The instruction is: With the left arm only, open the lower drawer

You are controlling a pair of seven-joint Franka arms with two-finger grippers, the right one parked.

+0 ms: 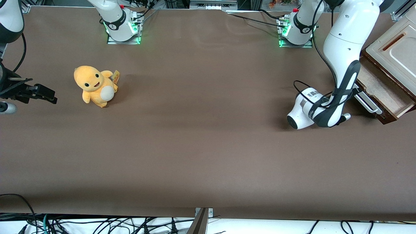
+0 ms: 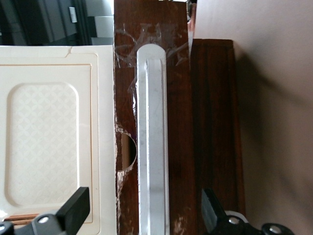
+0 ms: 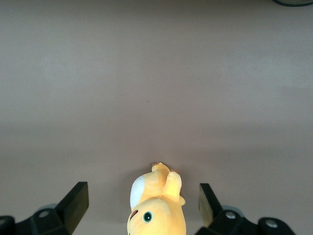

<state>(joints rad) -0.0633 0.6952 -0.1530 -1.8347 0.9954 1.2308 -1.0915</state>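
A brown table point(image 1: 195, 146) fills the front view, and the cabinet point(image 1: 395, 48) stands at the working arm's end of it, partly cut off by the picture's edge, with a cream-white top panel bearing a slot and a raised rounded field. The left arm point(image 1: 344, 48) reaches down from its green-lit base to the front of the cabinet, a black cable looped round its wrist. The lower drawer point(image 1: 380, 92) is at the foot of the cabinet and stands pulled out, its lighter bare-wood floor showing inside dark-brown walls; it is shallow, and its front faces the middle of the table. Across that front runs a pale silver-white handle point(image 2: 152, 137), a long flat bar with a rounded end, and in the wrist view clear tape shows on the wood around that end. A half-round notch is cut in the dark wood just beside the bar. The gripper point(image 2: 142, 215) sits at the drawer front, its two black fingers point(image 2: 73, 210) spread wide apart, one on each side of the bar and not pressing on it. Toward the parked arm's end, well apart from the cabinet, an orange plush point(image 1: 95, 86) sits on the table.
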